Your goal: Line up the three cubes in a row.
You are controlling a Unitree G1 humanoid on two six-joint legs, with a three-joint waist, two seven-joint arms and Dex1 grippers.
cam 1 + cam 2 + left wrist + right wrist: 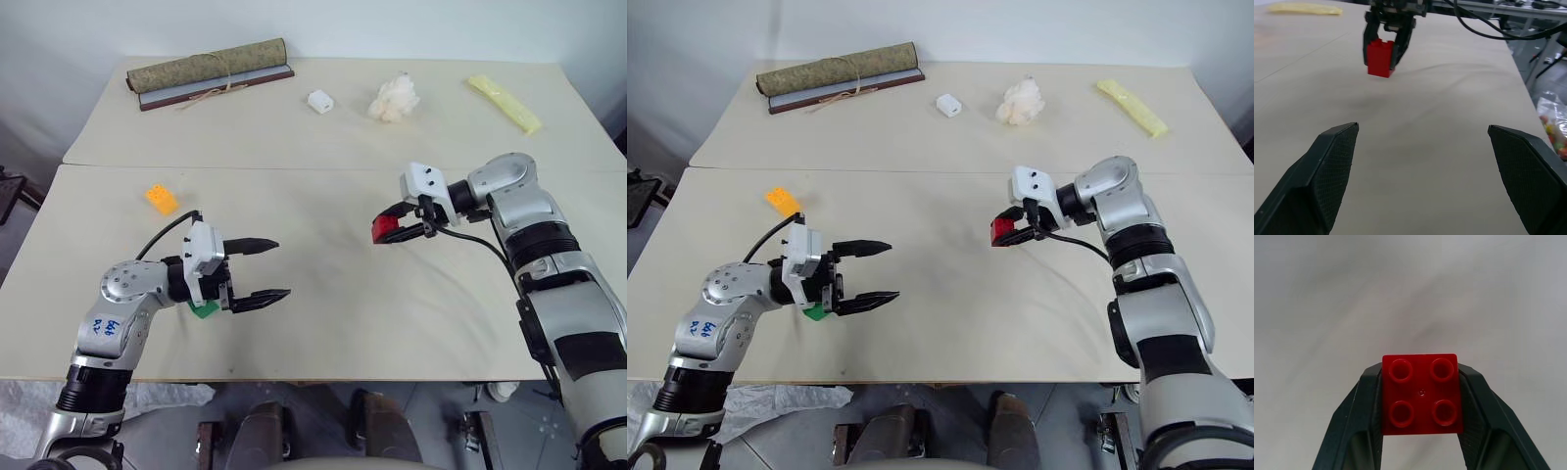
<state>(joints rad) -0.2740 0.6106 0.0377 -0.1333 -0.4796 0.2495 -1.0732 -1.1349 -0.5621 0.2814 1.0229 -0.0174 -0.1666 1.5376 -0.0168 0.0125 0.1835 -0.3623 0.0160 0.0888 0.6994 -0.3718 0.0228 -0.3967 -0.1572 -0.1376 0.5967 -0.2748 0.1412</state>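
Observation:
My right gripper [392, 226] is shut on the red cube [383, 229] and holds it above the middle of the near table; the wrist view shows the studded red cube [1420, 394] clamped between both fingers. The left gripper [263, 269] stands open with nothing between its fingers, near the table's front left. The green cube [203, 309] lies on the table under the left hand, partly hidden by it. The orange-yellow cube [162, 199] rests on the table farther back on the left. The left wrist view shows the red cube [1380, 58] held in the right gripper [1383, 51].
On the far table lie a rolled mat [210, 70], a small white block [320, 100], a white fluffy wad [394, 99] and a yellow strip [505, 102]. A seam [323, 167] runs between the two tables.

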